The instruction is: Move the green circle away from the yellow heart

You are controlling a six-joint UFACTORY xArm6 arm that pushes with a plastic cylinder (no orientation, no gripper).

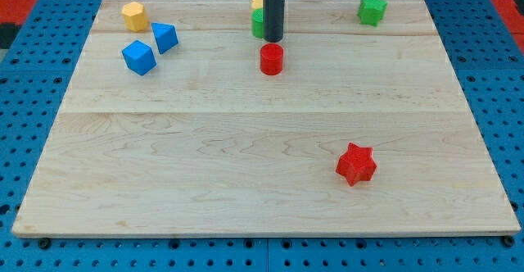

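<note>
Nearest, red star (355,164), well below red cylinder (271,59); above that cylinder, tip (273,39) touching green circle (258,24), yellow heart (257,2) pressed just behind it, presumably to pry them apart; no pincer, bare rod.

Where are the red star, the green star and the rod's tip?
red star (355,163), camera view, centre of its top face.
green star (372,9), camera view, middle of its top.
my tip (273,40), camera view, rod's very end, above the red cylinder.
</note>
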